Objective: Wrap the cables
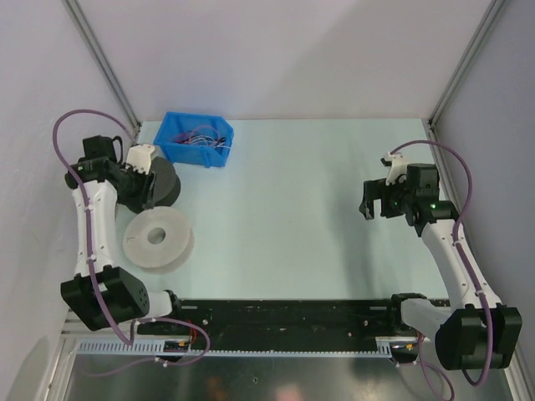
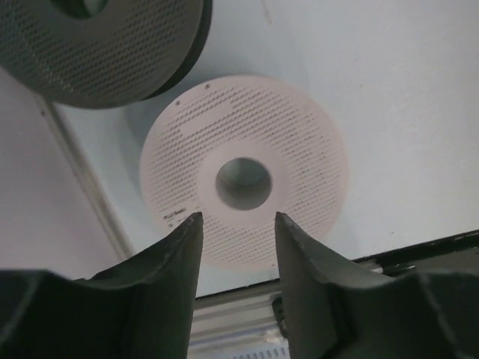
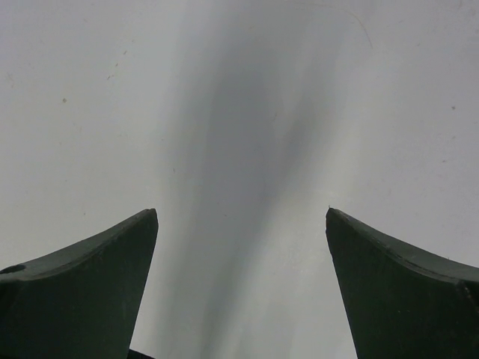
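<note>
Left claw (image 2: 237, 217) hovering half-open, empty, over white spool (image 2: 299, 142) | right claw (image 3: 242, 213) gaping wide, holding nothing | tip: already closing in the air, well above the spool

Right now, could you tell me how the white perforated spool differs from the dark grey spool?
The white perforated plastic spool is pale and fully visible; the dark grey perforated spool is partly hidden by the left arm. The white spool lies nearer the arm bases, the dark one nearer the blue plastic bin. Both are round and perforated.
</note>
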### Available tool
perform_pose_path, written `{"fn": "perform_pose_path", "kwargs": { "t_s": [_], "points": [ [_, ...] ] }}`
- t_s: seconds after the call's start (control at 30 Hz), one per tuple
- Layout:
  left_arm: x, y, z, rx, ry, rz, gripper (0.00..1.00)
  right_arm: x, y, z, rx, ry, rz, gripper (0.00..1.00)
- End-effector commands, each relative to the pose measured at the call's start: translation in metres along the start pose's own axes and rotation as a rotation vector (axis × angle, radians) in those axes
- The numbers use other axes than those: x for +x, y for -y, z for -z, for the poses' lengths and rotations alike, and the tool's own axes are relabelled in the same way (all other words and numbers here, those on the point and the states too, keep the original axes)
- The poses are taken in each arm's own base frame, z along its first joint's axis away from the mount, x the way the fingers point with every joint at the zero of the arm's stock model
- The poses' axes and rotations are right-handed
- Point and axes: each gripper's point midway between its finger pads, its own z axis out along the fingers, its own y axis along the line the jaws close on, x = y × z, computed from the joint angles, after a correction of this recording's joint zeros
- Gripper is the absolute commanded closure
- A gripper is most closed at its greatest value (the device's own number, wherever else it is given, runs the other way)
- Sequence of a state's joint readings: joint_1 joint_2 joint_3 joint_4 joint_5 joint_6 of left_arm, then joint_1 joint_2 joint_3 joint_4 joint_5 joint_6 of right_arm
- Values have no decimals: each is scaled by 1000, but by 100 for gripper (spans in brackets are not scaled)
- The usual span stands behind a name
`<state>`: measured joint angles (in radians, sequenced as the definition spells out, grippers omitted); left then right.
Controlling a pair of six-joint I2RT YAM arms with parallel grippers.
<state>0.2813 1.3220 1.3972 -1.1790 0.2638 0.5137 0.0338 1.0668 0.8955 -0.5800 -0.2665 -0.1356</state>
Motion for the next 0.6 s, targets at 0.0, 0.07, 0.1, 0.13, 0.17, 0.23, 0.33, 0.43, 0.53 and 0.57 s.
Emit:
{"fn": "perform_pose_path", "kwargs": {
  "t_s": [0.0,0.07,0.1,0.13,0.17,0.23,0.33,0.43,0.53,0.57],
  "points": [
    [28,-20,-2,-23,-87,-105,62,3,-8,0,-36,-13,39,1],
    [40,-23,-8,-16,-128,-121,80,5,-9,-2,-40,-22,49,1],
    [45,-23,-12,-10,-146,-127,87,5,-10,-3,-40,-25,51,1],
    [50,-23,-16,-3,-165,-129,93,6,-10,-3,-41,-28,54,1],
    [55,-24,-21,3,-183,-129,96,7,-10,-4,-42,-33,56,1],
    [64,-25,-30,14,-222,-130,99,7,-11,-4,-47,-39,62,1],
    [77,-24,-42,35,-267,-139,100,9,-16,-3,-75,-53,80,1],
    [96,-24,-54,41,-323,-145,100,11,-21,-4,-102,-70,95,1],
    [111,-19,-63,55,-341,-159,100,11,-25,-6,-119,-85,101,1],
    [116,-18,-66,58,-347,-161,100,11,-25,-7,-123,-90,101,1]
  ]
}}
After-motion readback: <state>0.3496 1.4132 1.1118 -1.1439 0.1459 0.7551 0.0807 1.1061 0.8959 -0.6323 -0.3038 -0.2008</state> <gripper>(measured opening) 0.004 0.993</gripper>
